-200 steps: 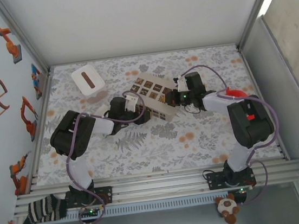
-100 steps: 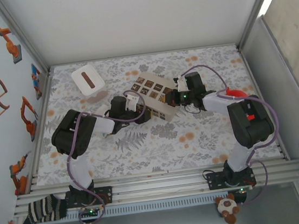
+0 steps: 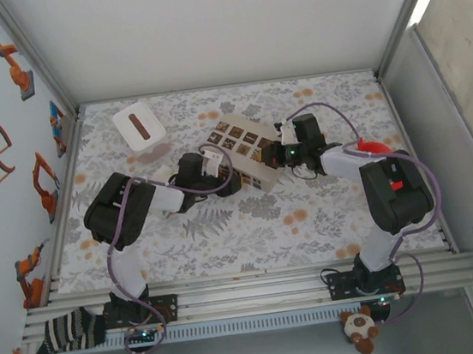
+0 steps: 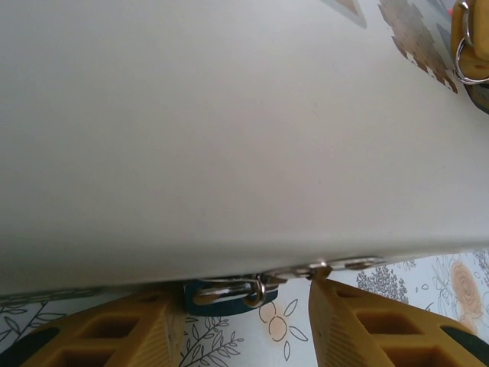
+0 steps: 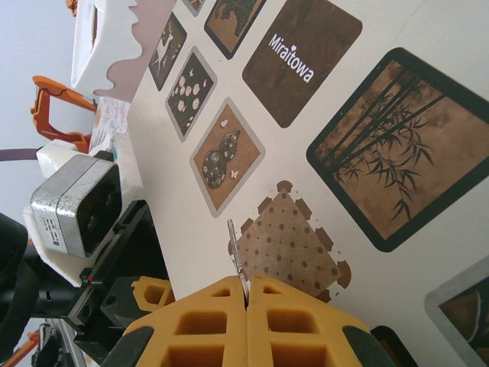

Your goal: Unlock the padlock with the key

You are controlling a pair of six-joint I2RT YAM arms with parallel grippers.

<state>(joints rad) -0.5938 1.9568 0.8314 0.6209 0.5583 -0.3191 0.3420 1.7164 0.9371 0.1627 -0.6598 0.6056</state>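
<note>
Metal key [image 5: 238, 260]: thin blade standing out of the right fingers [image 5: 202, 325], which are clenched tight on it; blade aimed toward 12 o'clock in the right wrist view, over the printed top of the box [image 5: 321, 153].
Padlock [image 4: 223, 293]: dark blue body with a silver shackle, lying on the floral bench [image 4: 283, 336] right at the box's lower edge; long axis across, 9 to 3 o'clock in the left wrist view.
Left fingers [image 4: 114, 336]: apart, one on either side of the padlock; pressing it or merely flanking it, cannot tell.
Nearer arm: left, right at the padlock; right fingers well apart from it, at the box's far end.
Bearing from above: padlock side at about 8 o'clock from the right fingers, with the box between.
Silver ring [image 4: 472, 57]: at 2 o'clock from the padlock in the left wrist view, beside a yellow finger; probably the key's own ring.
Keyhole: not visible, facing unknown.
Coming move, as a judgement: padlock steadied and brought clear of the box edge, keyhole turned toward 2 o'clock, then the blade's axis lined up with it.
Risk, as a judgement: box wall blocking a straight approach for the key.
</note>
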